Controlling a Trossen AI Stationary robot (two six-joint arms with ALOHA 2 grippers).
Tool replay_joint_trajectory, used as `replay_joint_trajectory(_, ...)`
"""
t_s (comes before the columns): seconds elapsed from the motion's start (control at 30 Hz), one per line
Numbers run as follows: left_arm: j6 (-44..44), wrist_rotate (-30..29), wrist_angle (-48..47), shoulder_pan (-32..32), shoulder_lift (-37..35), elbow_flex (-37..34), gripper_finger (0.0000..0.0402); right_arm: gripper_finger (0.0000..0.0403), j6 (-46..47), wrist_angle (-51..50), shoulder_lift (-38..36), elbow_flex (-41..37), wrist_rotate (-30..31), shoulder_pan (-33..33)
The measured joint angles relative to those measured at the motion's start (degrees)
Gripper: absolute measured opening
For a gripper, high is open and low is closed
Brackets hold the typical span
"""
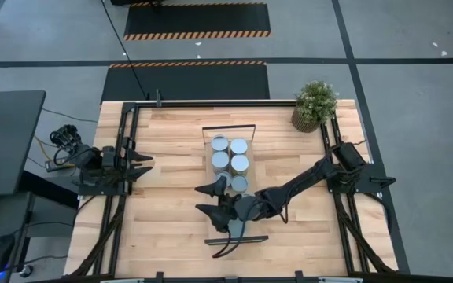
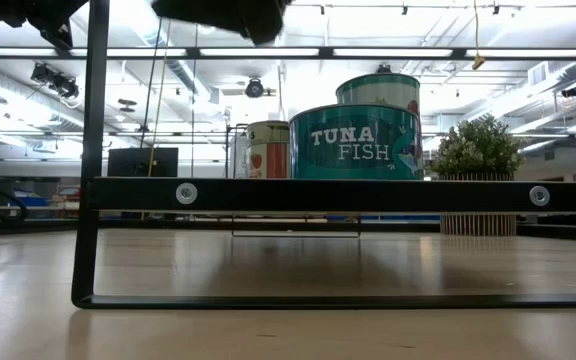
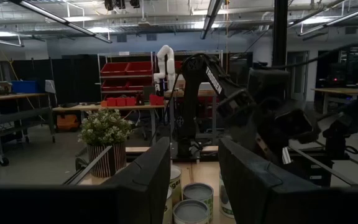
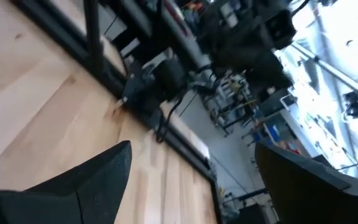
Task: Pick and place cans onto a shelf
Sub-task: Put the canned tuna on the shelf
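Observation:
Several cans [image 1: 230, 157] with pale round tops stand upright on their bases in two rows on the far half of the shelf [image 1: 209, 169], a narrow light-wood board with black frame ends. In the low view a teal tuna can [image 2: 358, 142] stands in front on the shelf's dark edge [image 2: 358, 195]. My right gripper [image 1: 204, 199] hangs open over the shelf's near half, just on the far side of the nearest can [image 1: 239, 183], with nothing between its fingers [image 4: 191, 180]. At the table's left edge my left gripper [image 1: 146, 163] waits, partly shut and pointing toward the cans [image 3: 191, 202].
A potted plant [image 1: 314, 102] stands at the table's far right corner. Black rails [image 1: 124, 196] run along the table's left and right sides. Bare wood [image 1: 171, 212] lies between the shelf and the left rail.

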Motion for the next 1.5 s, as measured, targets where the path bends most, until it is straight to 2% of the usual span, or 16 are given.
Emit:
replay_joint_trajectory(0.13, 0.0, 0.0, 0.0, 0.0, 0.0, 0.0, 0.0142, 0.0349, 0.7, -0.5, 0.0, 3.4, -1.1, -1.1)
replay_joint_trajectory(0.3, 0.0, 0.0, 0.0, 0.0, 0.0, 0.0, 0.0142, 0.0349, 8.4, -7.7, 1.6, 6.4, -4.9, -3.2)
replay_joint_trajectory(0.53, 0.0, 0.0, 0.0, 0.0, 0.0, 0.0, 0.0142, 0.0349, 6.4, -8.4, 7.9, 10.3, -5.0, -3.5)
replay_joint_trajectory(0.63, 0.0, 0.0, 0.0, 0.0, 0.0, 0.0, 0.0142, 0.0349, 5.3, -9.1, 8.6, 10.3, -4.9, -3.5)
replay_joint_trajectory(0.87, 0.0, 0.0, 0.0, 0.0, 0.0, 0.0, 0.0142, 0.0349, 9.4, -14.8, 8.5, 10.1, -6.4, -3.5)
replay_joint_trajectory(1.03, 0.0, 0.0, 0.0, 0.0, 0.0, 0.0, 0.0142, 0.0349, 11.6, -15.2, 8.5, 7.8, -7.3, -3.4)
replay_joint_trajectory(1.5, 0.0, 0.0, 0.0, 0.0, 0.0, 0.0, 0.0142, 0.0349, 6.8, -15.3, 8.5, 3.5, -9.8, -1.3)
